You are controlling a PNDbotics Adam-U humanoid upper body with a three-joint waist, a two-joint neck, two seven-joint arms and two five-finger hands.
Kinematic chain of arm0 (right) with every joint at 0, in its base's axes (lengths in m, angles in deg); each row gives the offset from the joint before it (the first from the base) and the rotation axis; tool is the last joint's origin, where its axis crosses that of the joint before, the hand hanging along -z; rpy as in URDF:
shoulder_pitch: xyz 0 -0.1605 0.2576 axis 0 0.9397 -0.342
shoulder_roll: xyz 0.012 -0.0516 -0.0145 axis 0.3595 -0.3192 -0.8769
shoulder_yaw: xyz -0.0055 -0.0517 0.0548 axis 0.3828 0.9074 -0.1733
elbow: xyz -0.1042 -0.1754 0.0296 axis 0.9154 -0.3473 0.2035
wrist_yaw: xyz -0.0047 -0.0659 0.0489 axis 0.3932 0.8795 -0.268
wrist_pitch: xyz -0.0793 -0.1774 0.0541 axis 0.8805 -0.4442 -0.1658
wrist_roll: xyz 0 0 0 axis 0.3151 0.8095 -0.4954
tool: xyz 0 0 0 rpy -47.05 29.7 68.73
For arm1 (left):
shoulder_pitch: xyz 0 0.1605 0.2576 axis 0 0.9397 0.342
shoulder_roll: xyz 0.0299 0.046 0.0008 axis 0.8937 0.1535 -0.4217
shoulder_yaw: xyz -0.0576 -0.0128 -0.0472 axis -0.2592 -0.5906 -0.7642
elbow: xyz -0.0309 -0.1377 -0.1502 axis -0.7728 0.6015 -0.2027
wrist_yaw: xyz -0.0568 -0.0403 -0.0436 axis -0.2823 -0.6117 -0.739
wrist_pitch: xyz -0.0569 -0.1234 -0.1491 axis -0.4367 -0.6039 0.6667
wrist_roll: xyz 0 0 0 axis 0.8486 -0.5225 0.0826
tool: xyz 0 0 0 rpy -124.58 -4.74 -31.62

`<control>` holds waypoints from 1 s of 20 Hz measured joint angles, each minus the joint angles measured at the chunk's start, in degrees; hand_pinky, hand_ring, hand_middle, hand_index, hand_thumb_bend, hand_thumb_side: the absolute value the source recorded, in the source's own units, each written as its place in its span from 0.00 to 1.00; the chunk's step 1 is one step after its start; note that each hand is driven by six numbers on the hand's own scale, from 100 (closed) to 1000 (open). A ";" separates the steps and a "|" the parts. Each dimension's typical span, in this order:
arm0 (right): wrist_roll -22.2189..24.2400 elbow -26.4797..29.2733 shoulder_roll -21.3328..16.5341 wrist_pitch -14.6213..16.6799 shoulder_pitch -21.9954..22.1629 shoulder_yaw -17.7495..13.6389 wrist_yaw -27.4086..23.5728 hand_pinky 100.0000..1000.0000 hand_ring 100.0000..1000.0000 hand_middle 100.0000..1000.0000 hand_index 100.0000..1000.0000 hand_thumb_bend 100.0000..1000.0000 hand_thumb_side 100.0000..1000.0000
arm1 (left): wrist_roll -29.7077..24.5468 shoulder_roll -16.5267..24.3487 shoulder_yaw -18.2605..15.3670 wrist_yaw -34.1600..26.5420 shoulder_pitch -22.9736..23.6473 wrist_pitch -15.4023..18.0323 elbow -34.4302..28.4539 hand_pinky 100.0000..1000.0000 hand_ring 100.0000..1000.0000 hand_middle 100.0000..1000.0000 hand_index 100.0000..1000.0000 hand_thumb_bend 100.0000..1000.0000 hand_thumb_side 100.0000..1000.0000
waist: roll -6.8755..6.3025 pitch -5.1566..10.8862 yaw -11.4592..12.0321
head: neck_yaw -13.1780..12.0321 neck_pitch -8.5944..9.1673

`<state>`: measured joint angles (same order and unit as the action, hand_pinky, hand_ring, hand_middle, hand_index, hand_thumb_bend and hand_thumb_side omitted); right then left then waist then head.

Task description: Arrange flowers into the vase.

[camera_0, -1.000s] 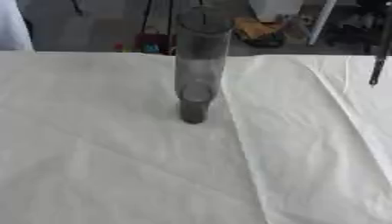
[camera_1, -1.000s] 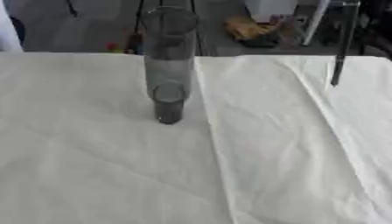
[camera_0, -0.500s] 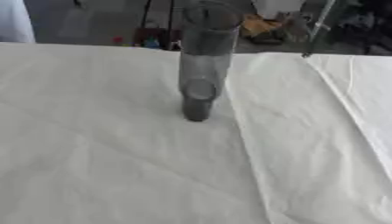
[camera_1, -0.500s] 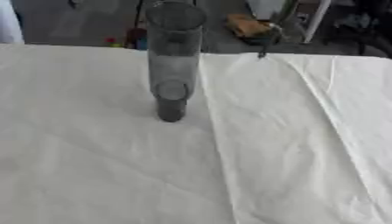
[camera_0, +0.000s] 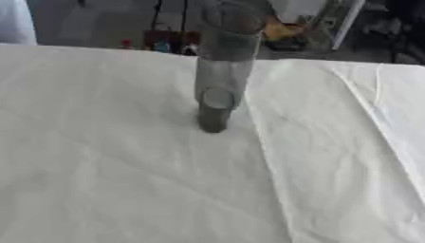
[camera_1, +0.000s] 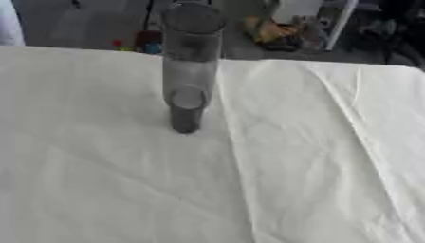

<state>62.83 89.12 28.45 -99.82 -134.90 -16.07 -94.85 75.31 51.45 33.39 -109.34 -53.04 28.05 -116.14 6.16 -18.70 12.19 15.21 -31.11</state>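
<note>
1 tall clear vase (camera_1: 189,71) is seen upright, upper centre of the frame, on the white tablecloth (camera_1: 274,180); its long axis is vertical, mouth up. no flowers are seen. only the tip of one hand is in view, so finger state and the nearer arm cannot be told.

I am looking through the two eyes in the head, both tilted down from above onto the table (camera_0: 124,180) and facing its far edge. Both sit close over the white cloth and share nearly everything: the tall clear vase (camera_1: 189,66) and the clutter beyond. The vase stands right of centre in my left eye, left of centre in my right.
</note>
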 measured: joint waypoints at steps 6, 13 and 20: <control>-1.77 1.48 0.18 1.98 -0.59 0.21 -1.70 0.00 0.00 0.00 0.01 0.00 0.00 | -0.11 0.41 0.02 0.16 -0.04 -0.35 0.00 0.74 0.64 0.69 0.84 0.02 0.86 | 0.60 0.01 -0.07 | 0.21 -0.02; -2.00 3.36 0.18 5.71 -0.58 0.25 -4.33 0.00 0.00 0.00 0.01 0.00 0.00 | -0.15 0.43 0.03 0.16 -0.37 -0.43 0.00 0.74 0.64 0.68 0.84 0.02 0.86 | 0.80 -0.01 0.63 | 0.54 0.04; -2.68 3.83 0.25 6.47 -1.38 0.26 -6.39 0.00 0.00 0.00 0.01 0.00 0.00 | -0.40 0.45 0.34 0.21 -0.85 -0.60 0.00 0.74 0.64 0.68 0.84 0.02 0.87 | 1.43 -0.44 1.65 | 0.54 0.62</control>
<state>60.15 92.95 28.69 -93.34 -136.29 -15.81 -101.24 74.91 51.89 33.73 -109.13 -53.89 27.44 -116.14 7.58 -19.14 13.84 15.75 -30.49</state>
